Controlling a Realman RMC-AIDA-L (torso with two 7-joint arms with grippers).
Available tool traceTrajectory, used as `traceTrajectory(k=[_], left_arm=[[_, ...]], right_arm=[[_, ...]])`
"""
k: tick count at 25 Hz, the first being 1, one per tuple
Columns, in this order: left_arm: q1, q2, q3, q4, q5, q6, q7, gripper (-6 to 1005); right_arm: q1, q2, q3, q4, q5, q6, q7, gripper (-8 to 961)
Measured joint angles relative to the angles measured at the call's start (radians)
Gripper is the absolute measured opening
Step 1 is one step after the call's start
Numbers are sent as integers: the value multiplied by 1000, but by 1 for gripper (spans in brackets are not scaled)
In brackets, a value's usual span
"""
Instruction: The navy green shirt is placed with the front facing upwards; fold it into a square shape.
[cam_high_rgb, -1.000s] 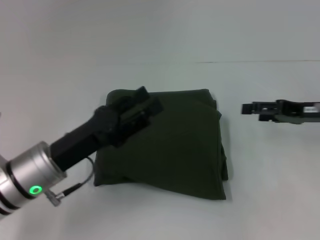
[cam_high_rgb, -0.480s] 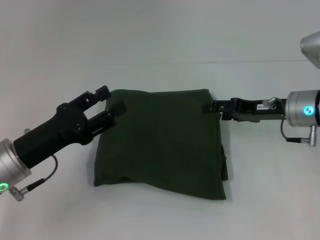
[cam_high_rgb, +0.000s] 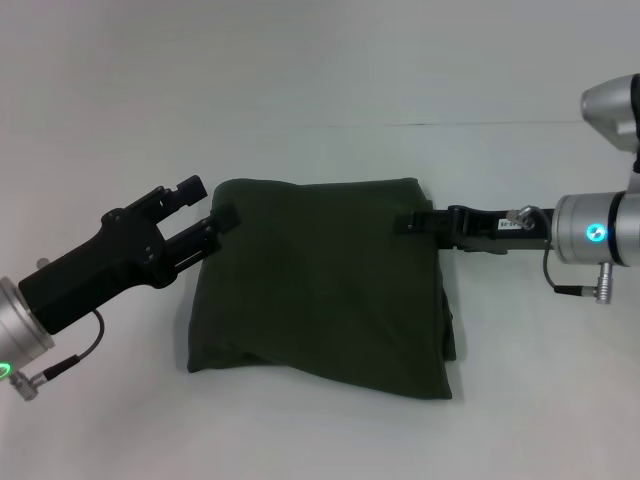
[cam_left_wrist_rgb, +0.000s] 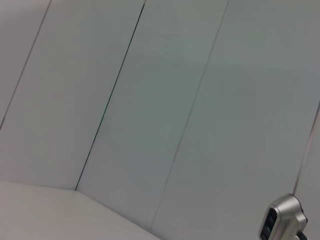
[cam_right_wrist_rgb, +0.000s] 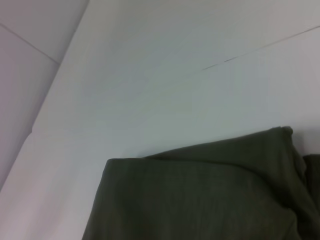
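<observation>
The navy green shirt (cam_high_rgb: 320, 290) lies folded into a rough square in the middle of the white table, plain green side up. My left gripper (cam_high_rgb: 208, 202) is open at the shirt's far left corner, with one fingertip (cam_high_rgb: 227, 216) at the cloth's edge and nothing held between the fingers. My right gripper (cam_high_rgb: 412, 222) reaches in from the right and sits over the shirt's far right corner. The right wrist view shows the shirt (cam_right_wrist_rgb: 200, 195) from its far edge, with no fingers in view. The left wrist view shows no shirt.
White table (cam_high_rgb: 320, 90) all around the shirt, with a thin seam line (cam_high_rgb: 500, 123) at the back. The left wrist view holds only wall panels and a silver piece of the other arm (cam_left_wrist_rgb: 282, 217).
The left gripper has pulled back off the top of the shirt to its far left corner. The right gripper has come in from the right to the far right corner.
</observation>
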Motion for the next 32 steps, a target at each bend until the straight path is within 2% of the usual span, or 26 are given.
traceTrajectory(k=[5,10,14,20,23,26,32], left_arm=[[0,0,-4,1,-4,-20,3,716],[-3,0,0,1,-6,-37,3,717],[-8,2,0,1,-5,-41,3,717],[-10,1,0,-4,-6,-42,1,717],[-9,-4,0,-6,-6,-42,1,717],[-8,-7,0,-6,-7,-42,1,717],[-10,-7,-6,-6,-9,-42,2,716]], right_arm=[[6,25,0,7,1,48,0,916],[7,32,5,10,1,62,1,915],[-6,21,9,1,2,51,7,915],[-28,-14,7,0,2,27,25,915],[-29,-17,5,0,2,24,30,915],[-19,-11,2,3,2,28,30,915],[17,15,1,7,1,41,30,915]])
